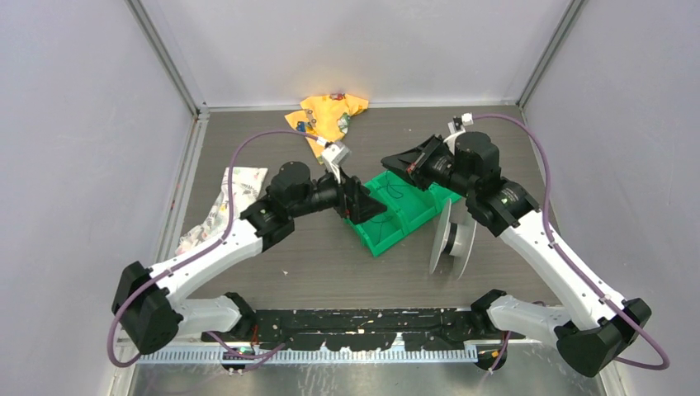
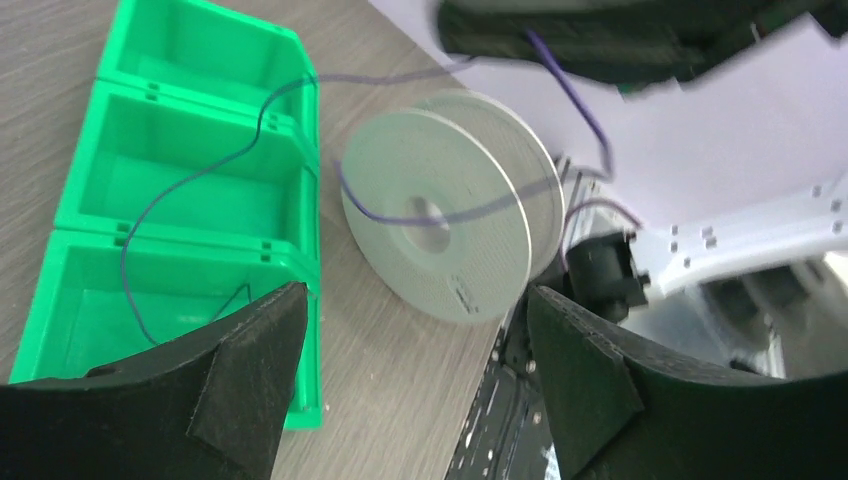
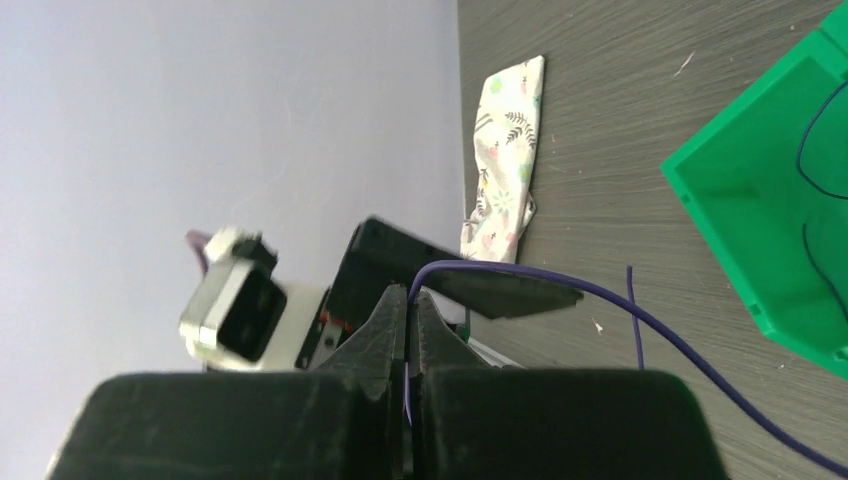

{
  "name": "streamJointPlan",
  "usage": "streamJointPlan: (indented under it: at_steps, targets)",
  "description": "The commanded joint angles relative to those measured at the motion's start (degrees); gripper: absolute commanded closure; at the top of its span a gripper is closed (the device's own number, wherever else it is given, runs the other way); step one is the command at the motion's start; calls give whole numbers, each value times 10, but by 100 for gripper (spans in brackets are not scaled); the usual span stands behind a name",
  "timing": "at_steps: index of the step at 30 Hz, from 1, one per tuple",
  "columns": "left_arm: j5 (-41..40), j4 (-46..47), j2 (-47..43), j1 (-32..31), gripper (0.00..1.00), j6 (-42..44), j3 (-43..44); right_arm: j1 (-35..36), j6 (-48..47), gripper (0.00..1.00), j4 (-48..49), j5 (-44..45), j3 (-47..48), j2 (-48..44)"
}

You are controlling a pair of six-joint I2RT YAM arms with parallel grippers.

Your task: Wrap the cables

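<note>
The cable is a thin dark purple wire. In the left wrist view it [image 2: 190,178] runs loosely over the green bin [image 2: 90,200] and across the face of the pale spool [image 2: 440,225]. My right gripper [image 3: 410,300] is shut on the wire [image 3: 540,280], which arcs away towards the bin [image 3: 770,190]. From above, the right gripper [image 1: 394,162] hovers over the bin's far end [image 1: 413,216], and thin loops of wire [image 1: 394,191] lie inside. My left gripper [image 1: 360,203] is open and empty at the bin's left side, its fingers [image 2: 250,370] wide apart. The spool [image 1: 452,239] stands on edge right of the bin.
A yellow cloth [image 1: 330,115] lies at the back of the table. A white floral cloth [image 1: 223,202] lies at the left, also in the right wrist view [image 3: 505,160]. Grey walls enclose the table on three sides. A black rail [image 1: 363,326] runs along the near edge.
</note>
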Motion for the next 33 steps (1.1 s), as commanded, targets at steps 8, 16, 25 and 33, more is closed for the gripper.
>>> streamJointPlan:
  at_steps: [8,16,25,33]
  targets:
    - [-39,192,55,56,26,-303,-12,-11,14,99,80,-51,-16,-13]
    - [51,251,145,63,37,-389,12,-15,16,99,89,-64,-11,-4]
    - [82,302,175,63,71,-418,18,-20,13,99,85,-59,-23,-9]
    - [107,321,181,63,99,-417,19,-22,7,99,80,-46,-40,-17]
